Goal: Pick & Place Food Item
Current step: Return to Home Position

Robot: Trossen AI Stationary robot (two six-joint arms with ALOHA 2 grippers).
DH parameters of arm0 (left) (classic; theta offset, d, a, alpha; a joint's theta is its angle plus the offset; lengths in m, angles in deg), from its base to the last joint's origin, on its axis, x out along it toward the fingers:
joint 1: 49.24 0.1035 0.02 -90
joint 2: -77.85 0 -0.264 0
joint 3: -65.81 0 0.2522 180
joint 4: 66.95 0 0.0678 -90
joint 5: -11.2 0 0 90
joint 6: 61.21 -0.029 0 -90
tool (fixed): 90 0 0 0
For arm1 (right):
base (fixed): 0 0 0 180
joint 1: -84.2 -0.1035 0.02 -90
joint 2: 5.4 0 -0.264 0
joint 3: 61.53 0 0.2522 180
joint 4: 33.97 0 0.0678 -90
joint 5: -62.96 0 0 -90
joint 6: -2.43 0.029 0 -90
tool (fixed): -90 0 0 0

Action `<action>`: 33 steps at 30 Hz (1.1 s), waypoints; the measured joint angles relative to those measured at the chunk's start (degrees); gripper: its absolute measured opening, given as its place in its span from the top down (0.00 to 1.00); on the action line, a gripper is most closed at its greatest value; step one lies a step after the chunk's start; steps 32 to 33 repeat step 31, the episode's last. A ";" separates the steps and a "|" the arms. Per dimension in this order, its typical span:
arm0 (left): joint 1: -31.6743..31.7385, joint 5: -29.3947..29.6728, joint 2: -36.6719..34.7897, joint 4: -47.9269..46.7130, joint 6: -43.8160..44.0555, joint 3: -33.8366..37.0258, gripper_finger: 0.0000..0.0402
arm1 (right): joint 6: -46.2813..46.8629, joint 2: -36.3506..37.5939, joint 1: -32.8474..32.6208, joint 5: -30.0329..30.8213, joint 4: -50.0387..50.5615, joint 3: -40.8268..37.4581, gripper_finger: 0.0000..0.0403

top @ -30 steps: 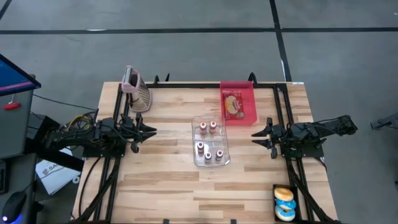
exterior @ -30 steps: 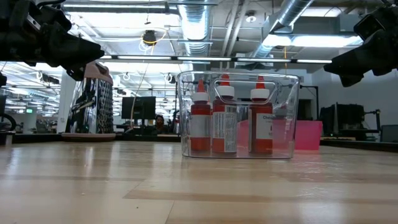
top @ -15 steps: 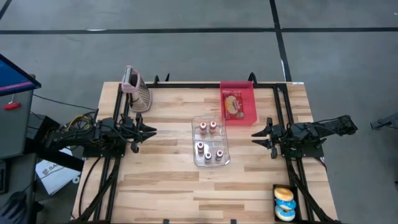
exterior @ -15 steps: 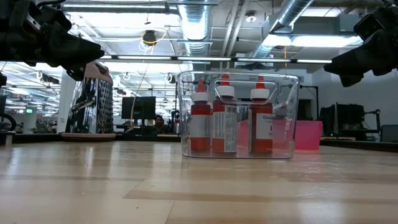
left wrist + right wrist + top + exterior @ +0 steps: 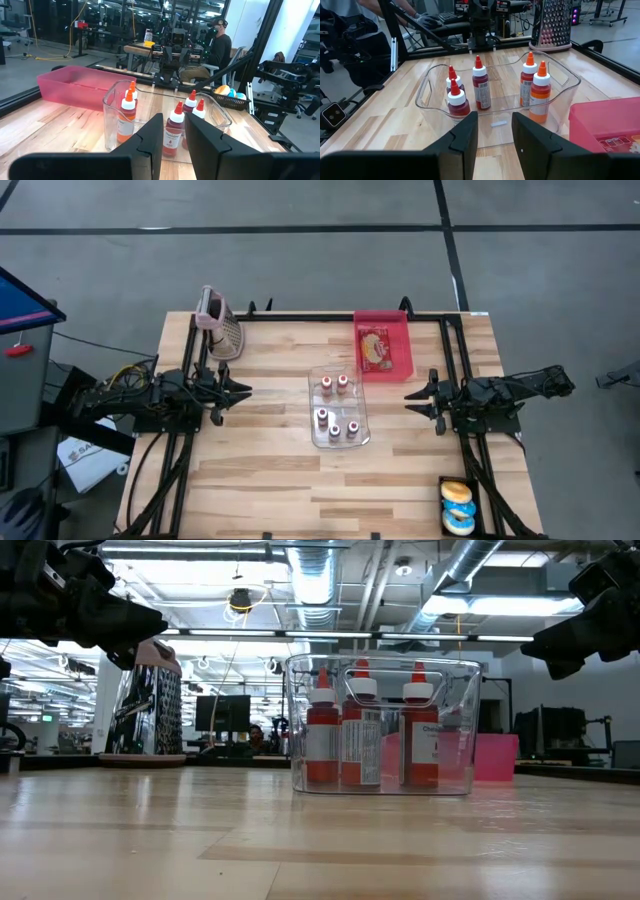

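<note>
A clear bin in the table's middle holds several red-capped sauce bottles. Behind it a pink tray carries a flat food packet. Three doughnuts lie in a black basket at the near right corner. My left gripper hovers level at the table's left side, pointing at the bin; in its wrist view the fingers stand open with nothing between them. My right gripper hovers at the right side, facing the bin, also open with nothing between its fingers.
A metal grater with a pink handle stands at the far left corner. Black frame rails run along the table's left, right and far edges. Bare wood lies between each gripper and the bin, and across the near half of the table.
</note>
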 joint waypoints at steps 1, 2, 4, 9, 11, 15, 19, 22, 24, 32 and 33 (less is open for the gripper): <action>0.01 0.00 0.00 -0.01 0.00 0.00 0.81 | 0.00 0.00 -0.01 0.00 0.00 0.00 0.72; 0.01 0.00 0.00 -0.01 0.00 0.00 0.81 | 0.00 0.00 0.01 0.00 0.00 -0.02 0.72; 0.01 0.00 0.00 0.02 0.00 0.00 0.81 | 0.00 0.00 0.00 0.00 0.00 0.00 0.72; 0.01 0.00 0.00 0.01 0.00 0.00 0.81 | 0.00 0.00 0.01 0.00 0.00 -0.01 0.72; -0.01 0.00 0.02 0.01 -0.01 0.00 0.81 | 0.00 0.00 -0.01 0.00 0.00 0.00 0.72; 0.00 0.00 0.01 0.02 0.00 0.00 0.81 | 0.00 0.00 0.00 0.00 0.01 -0.02 0.72; 0.01 0.01 0.02 0.02 0.00 0.00 0.81 | 0.00 0.00 0.01 0.00 0.01 0.00 0.72; 0.00 0.00 0.00 0.02 -0.02 0.00 0.81 | 0.00 0.00 0.01 0.00 0.02 0.00 0.72; 0.01 0.00 0.02 0.01 -0.02 0.00 0.81 | 0.00 0.00 0.00 0.00 0.02 0.00 0.72; 0.01 0.02 0.02 0.00 -0.02 0.00 0.81 | 0.00 0.00 0.01 0.00 0.00 0.00 0.72; 0.01 0.02 0.02 0.00 -0.02 0.00 0.81 | 0.00 0.00 0.01 0.00 0.00 0.00 0.72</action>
